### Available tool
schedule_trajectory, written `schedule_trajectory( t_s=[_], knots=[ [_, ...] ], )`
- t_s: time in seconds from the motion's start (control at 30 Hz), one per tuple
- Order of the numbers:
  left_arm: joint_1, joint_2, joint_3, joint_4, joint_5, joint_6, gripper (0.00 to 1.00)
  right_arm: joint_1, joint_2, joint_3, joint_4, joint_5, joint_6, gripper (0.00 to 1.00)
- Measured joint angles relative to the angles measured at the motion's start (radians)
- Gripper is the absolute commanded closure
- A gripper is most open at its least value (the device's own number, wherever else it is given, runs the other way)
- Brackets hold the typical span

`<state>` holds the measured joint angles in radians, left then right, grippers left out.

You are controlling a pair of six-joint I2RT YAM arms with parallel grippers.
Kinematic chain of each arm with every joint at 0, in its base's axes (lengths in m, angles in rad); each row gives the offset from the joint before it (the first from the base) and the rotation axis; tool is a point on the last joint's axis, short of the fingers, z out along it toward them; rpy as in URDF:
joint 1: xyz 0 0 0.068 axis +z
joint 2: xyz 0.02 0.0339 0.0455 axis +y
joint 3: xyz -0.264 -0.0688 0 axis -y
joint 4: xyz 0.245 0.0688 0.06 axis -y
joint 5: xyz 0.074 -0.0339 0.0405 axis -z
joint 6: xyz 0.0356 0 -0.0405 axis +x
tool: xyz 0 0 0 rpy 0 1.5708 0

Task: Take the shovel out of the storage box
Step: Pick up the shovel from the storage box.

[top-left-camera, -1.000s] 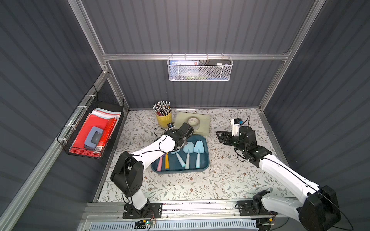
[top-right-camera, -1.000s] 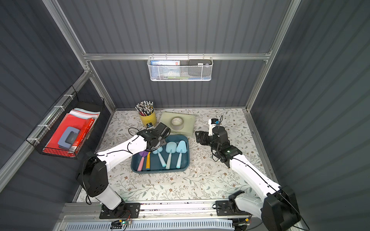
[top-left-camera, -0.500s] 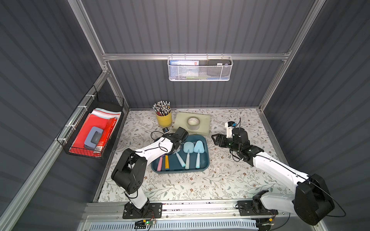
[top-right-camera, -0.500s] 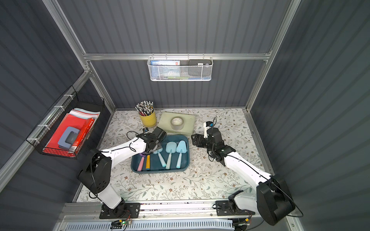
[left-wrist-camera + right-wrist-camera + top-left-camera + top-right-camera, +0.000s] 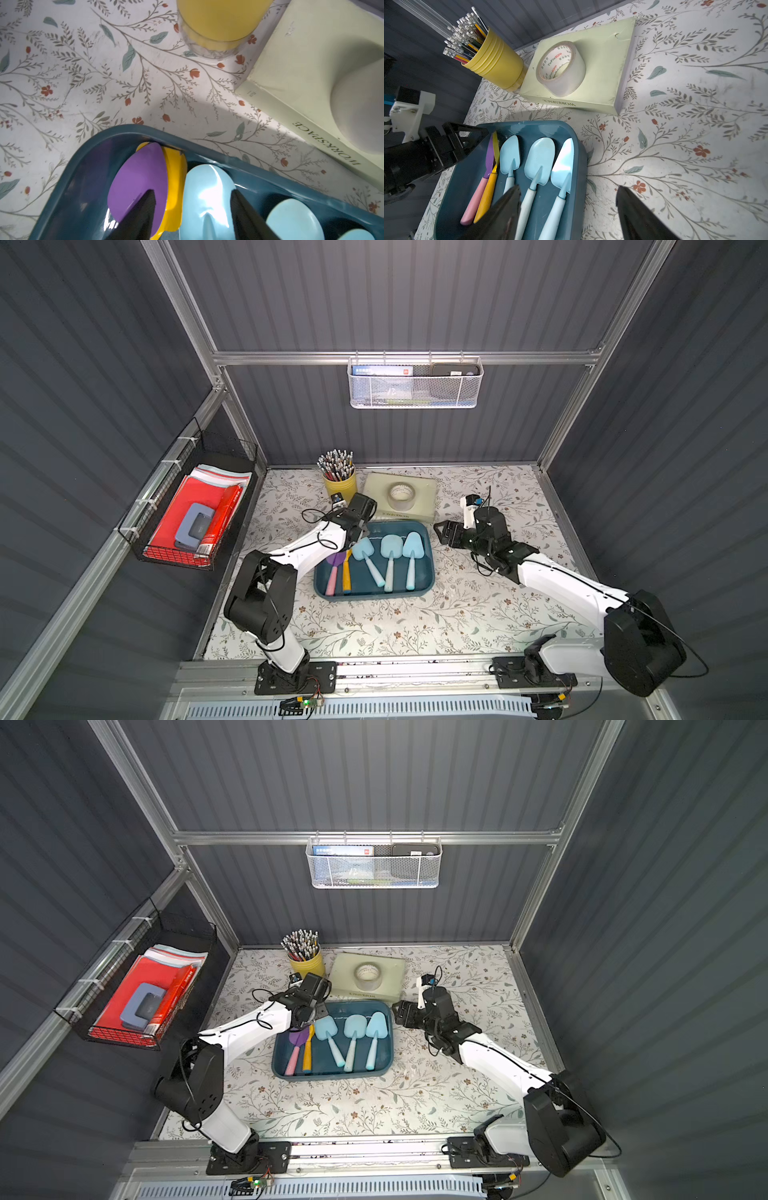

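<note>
Right pincer [image 5: 568, 188] near "WORKSPACE" box [image 5: 608, 52]

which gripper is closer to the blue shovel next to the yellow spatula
Left. The left gripper hangs over that blue shovel; the right gripper sits outside the storage box, past the other two shovels.

Three pale-blue shovels [image 5: 390, 549] lie side by side in the teal storage box [image 5: 422, 576]

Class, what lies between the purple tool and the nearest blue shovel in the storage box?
The yellow tool, shown in the right wrist view.
</note>
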<state>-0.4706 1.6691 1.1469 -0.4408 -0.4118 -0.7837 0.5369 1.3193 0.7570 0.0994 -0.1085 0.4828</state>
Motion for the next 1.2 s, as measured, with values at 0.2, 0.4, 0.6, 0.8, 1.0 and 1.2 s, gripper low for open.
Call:
schedule_trajectory(
  t_s=[0.2, 0.4, 0.6, 0.8, 1.0, 1.2],
  knots=[
    [0.000, 0.031, 0.000, 0.006, 0.000, 0.018, 0.49, 0.008, 0.021, 0.000, 0.003, 0.000, 0.000, 0.24],
    [0.000, 0.081, 0.006, 0.014, 0.000, 0.026, 0.51, 0.014, 0.031, 0.000, 0.003, 0.000, 0.000, 0.24],
    [0.000, 0.094, 0.009, 0.023, 0.000, 0.042, 0.54, 0.021, 0.045, 0.000, 0.005, 0.001, 0.000, 0.24],
    [0.000, 0.115, 0.011, 0.024, 0.000, 0.050, 0.63, 0.029, 0.077, 0.000, 0.005, 0.001, 0.000, 0.24],
    [0.000, 0.118, 0.011, 0.027, 0.000, 0.051, 0.65, 0.037, 0.093, 0.005, 0.005, 0.004, -0.001, 0.24],
    [0.000, 0.132, 0.011, 0.031, 0.000, 0.051, 0.70, 0.045, 0.114, 0.013, 0.004, 0.006, -0.005, 0.25]
  ],
)
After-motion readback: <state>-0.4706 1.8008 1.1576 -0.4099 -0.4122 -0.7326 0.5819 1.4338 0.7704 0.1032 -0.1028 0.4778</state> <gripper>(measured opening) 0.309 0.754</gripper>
